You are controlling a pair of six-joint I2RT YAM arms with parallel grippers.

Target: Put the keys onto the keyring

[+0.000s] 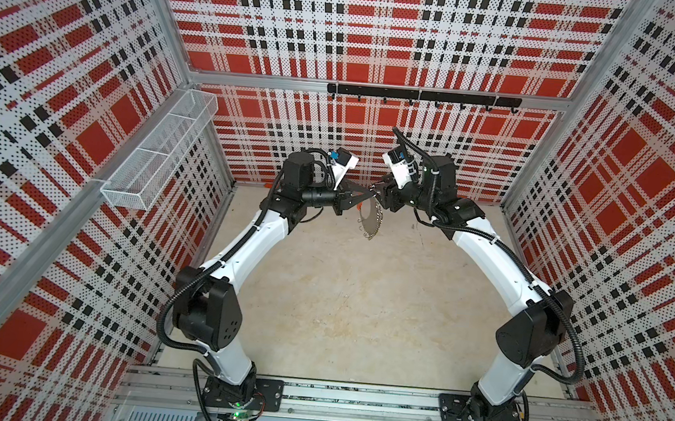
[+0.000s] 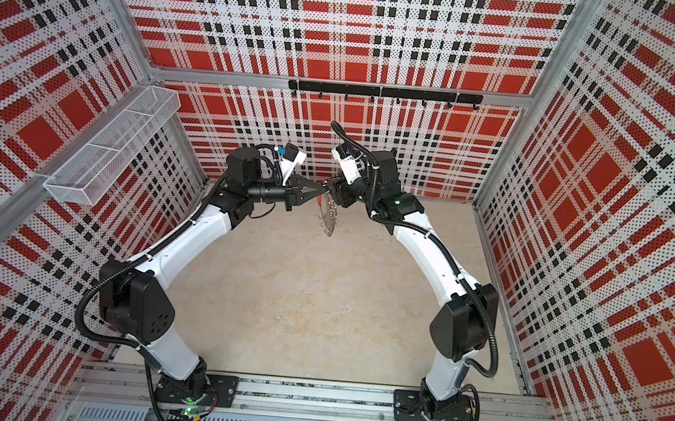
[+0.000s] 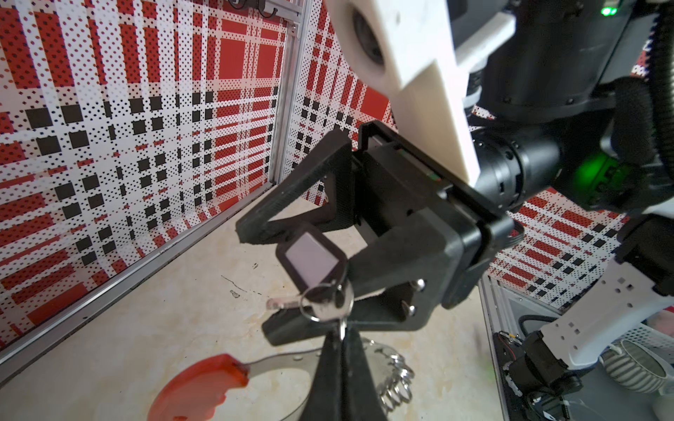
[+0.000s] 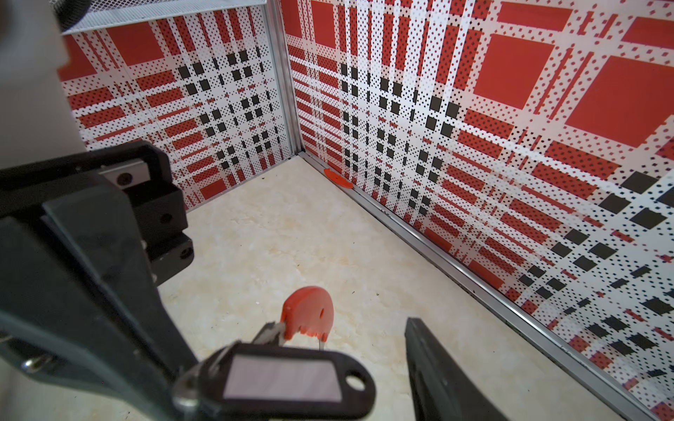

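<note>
**Tagged keys (image 4: 288, 379) at the keyring (image 1: 368, 218): threading step in hand**

Entry 1. Black tag with a pale window, closest to the lens in the right wrist view. It lies against one finger of the right gripper (image 3: 257, 280). We find those jaws spread, with bare floor showing between the tag and the other finger, so nothing is pinched there.

Entry 2. Left gripper (image 3: 342, 339), fingers pressed together on the keyring. In both top views the grey band hangs below the two tool tips, clear of the floor (image 1: 361, 305).

Entry 3. Silver key (image 3: 288, 302) with its small loop, sitting right at the left fingertips. The split rings (image 3: 395, 379) bunch just beside them.

Step, as we judge it: the keys are being joined to the band, and the right jaws stand apart at the point of hand-over. We cannot tell whether the loop is actually caught on a split ring.

Next move, as we judge it: confirm the link before the right arm draws away. If it is not caught, the tag needs pinching again and the loop needs working into a coil. The left grip should hold firm throughout.

Views compared:
- The left wrist view alone shows key, loop and fingertips together.
- The right wrist view shows the tag and the red segment (image 4: 308, 313) beyond it, but not the join.
- In the top views we cannot make out the tag at all, but only they show both arms meeting in mid-air towards the back wall.
</note>
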